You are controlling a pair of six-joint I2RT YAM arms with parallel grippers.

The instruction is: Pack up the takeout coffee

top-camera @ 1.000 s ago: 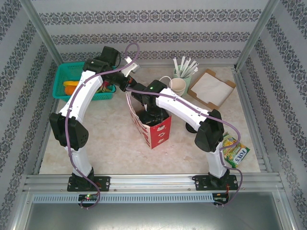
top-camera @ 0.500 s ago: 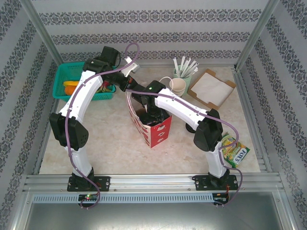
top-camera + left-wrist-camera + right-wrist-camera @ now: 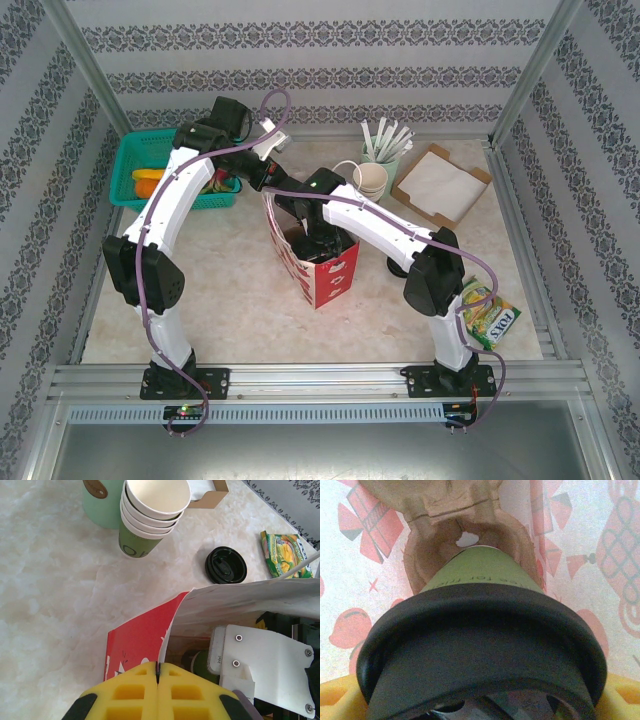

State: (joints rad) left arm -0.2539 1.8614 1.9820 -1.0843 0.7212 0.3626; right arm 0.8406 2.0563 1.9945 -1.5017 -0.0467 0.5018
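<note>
Clamped on coffee cup with right gripper, sunk inside red bag, no deeper than second ago. Lowered base-first onto cardboard holder at bottom. Pinched shut on bag rim with left gripper. Nearly packed; release likely next.

Green takeout coffee, black lid, red patterned bag.

Marbled table carries teal basket far left, red bag centre, cup stack far right, snack packet near right.
</note>
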